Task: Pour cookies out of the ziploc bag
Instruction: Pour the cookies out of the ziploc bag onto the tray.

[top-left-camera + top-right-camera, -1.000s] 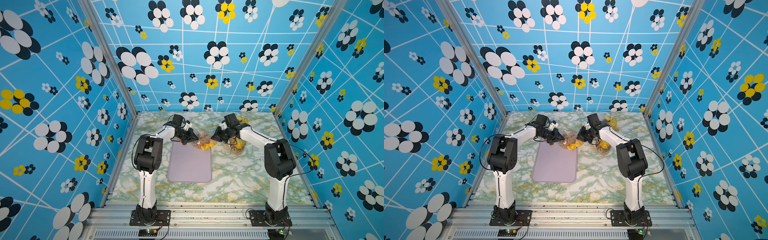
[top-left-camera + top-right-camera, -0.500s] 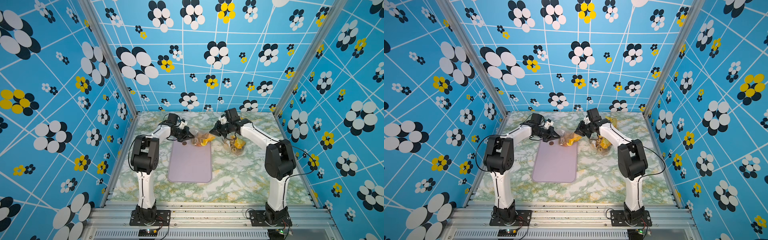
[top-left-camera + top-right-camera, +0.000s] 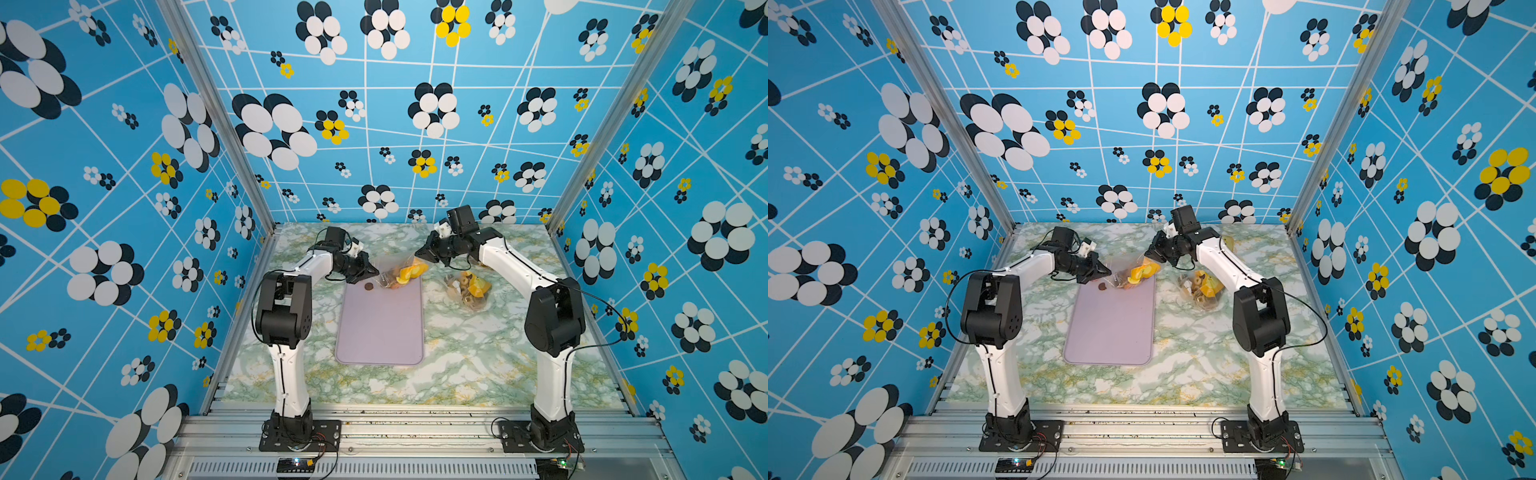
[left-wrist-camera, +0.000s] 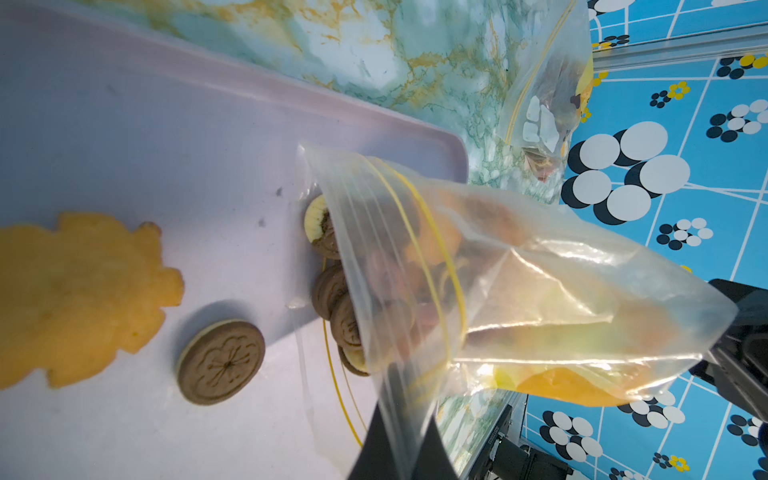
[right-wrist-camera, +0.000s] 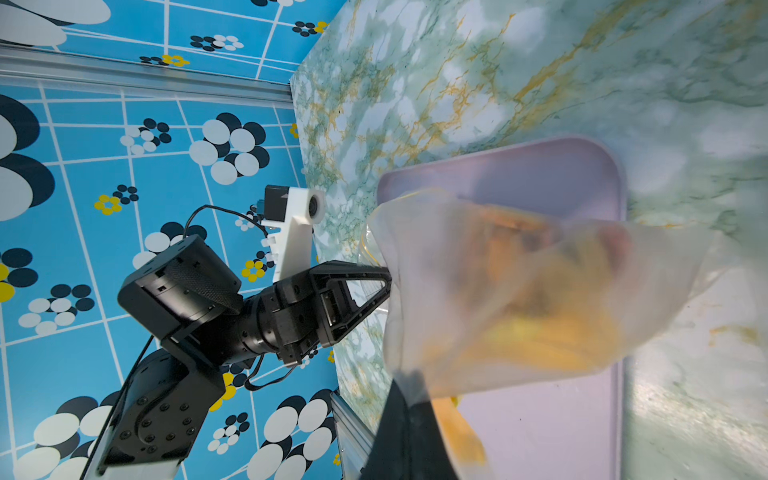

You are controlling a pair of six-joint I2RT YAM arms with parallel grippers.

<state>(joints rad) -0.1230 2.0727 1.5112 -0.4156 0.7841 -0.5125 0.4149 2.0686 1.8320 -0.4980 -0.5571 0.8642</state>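
Both grippers hold the clear ziploc bag above the far end of the lilac tray. My left gripper is shut on the bag's mouth edge. My right gripper is shut on the raised bottom corner. Brown cookies crowd the open mouth of the bag, which rests on the tray. One brown cookie lies loose on the tray. More cookies and yellow pieces show blurred inside the bag.
A flat yellow piece lies on the tray beside the loose cookie. A second filled bag lies on the marble table to the right of the tray. Patterned walls close in three sides.
Both grippers have shifted left and toward the back with the bag, the right one now higher. A brown cookie has dropped onto the tray.
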